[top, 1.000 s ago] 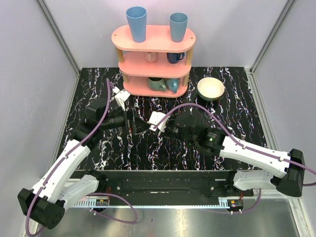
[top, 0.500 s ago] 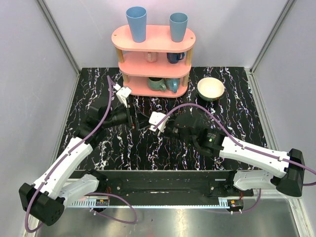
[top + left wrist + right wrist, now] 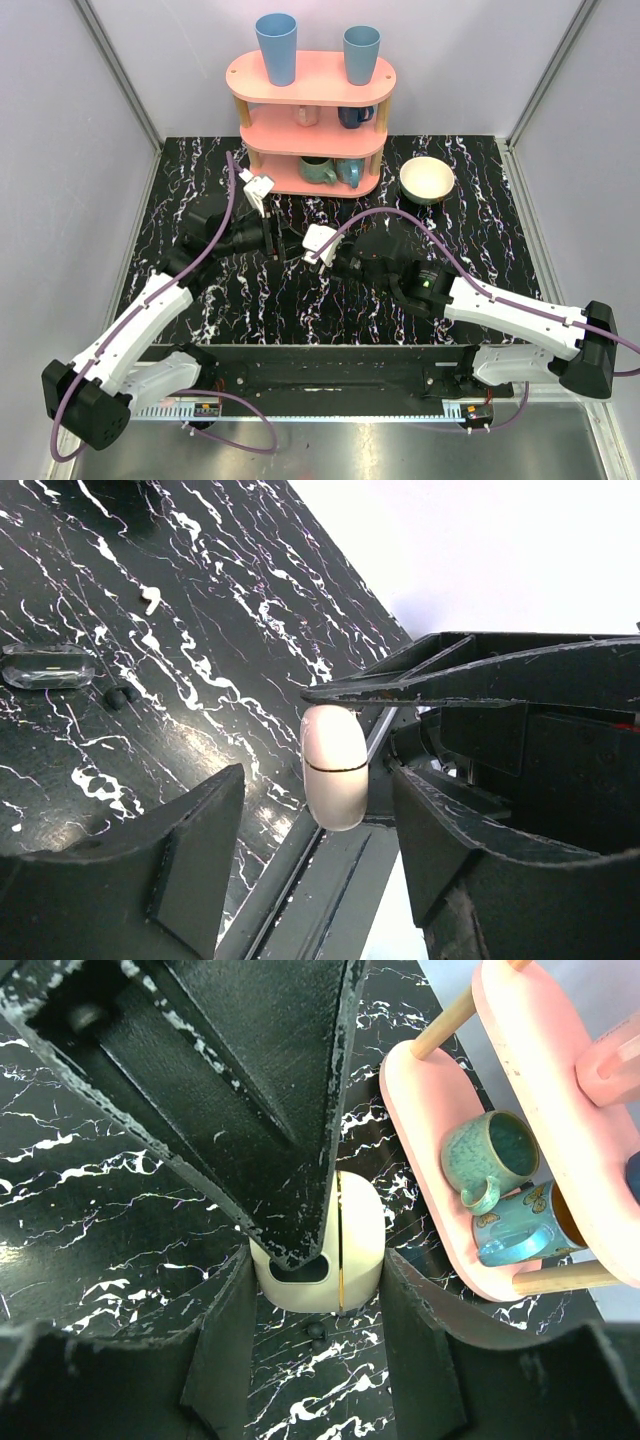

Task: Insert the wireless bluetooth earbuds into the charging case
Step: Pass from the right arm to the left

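The charging case [image 3: 362, 1228], cream-white with a thin seam, hangs above the black marbled surface. My right gripper [image 3: 318, 1257] is shut on it, one finger pressing each side. In the left wrist view the case [image 3: 334, 752] shows edge-on under the right gripper's thin fingers [image 3: 420, 680]. My left gripper [image 3: 318, 785] straddles the case with a gap on both sides, open. One left finger [image 3: 270, 1110] overlaps the case's face in the right wrist view. A tiny off-white bean-shaped piece [image 3: 150, 598], possibly one of the earbuds, lies on the surface. From above, both grippers meet mid-table [image 3: 300, 247].
A pink three-tier shelf [image 3: 310, 75] stands at the back with blue cups on top and teal mugs [image 3: 490, 1155] below. A cream bowl [image 3: 427, 180] sits to its right. A clear flat object [image 3: 45, 665] and a small black bit [image 3: 315, 1330] lie on the surface.
My left gripper has moved right to the held case and its jaws have narrowed around it. The right arm and the case have stayed put.
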You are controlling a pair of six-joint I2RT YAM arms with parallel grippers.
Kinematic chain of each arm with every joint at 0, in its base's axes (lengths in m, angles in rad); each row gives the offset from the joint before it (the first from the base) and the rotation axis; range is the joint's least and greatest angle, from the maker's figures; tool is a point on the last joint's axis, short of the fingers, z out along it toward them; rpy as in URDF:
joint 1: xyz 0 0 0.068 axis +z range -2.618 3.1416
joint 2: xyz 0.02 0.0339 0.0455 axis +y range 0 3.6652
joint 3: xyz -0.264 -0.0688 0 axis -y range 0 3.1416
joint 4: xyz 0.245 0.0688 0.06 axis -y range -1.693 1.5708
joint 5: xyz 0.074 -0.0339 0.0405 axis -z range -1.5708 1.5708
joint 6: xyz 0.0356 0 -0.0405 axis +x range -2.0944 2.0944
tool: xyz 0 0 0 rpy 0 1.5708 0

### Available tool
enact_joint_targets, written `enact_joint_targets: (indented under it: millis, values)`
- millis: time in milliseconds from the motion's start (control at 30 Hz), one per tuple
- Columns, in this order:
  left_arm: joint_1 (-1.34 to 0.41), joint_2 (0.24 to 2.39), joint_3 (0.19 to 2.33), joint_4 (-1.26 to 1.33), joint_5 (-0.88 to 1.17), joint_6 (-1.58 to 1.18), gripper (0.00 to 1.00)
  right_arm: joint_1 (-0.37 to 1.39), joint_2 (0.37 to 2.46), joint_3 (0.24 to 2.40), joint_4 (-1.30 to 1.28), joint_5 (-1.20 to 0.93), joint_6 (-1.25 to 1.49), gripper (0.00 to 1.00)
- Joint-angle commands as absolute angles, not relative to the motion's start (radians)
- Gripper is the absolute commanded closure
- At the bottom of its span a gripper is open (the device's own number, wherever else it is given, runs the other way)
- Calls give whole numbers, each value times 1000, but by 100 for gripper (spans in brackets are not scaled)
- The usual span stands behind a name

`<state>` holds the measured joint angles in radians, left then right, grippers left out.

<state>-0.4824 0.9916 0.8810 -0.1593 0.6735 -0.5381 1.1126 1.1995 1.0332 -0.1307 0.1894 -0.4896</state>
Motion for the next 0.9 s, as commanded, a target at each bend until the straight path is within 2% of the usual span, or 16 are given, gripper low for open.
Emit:
enact_joint_targets:
  millis: [0,333,733,867]
  values:
    - [-494,1000,890,-94,703,-551,39,1121,1173,1037,-77,176,-476,93]
    - [-503,1003,880,-94,715,-546,53,1121,1172,1032,-72,169,-469,93]
    - [-511,1014,894,-94,721,-541,54,1121,1175,1034,-89,152,-477,93]
    - [-514,1014,887,-92,724,-541,64,1121,1177,1032,-86,156,-480,93]
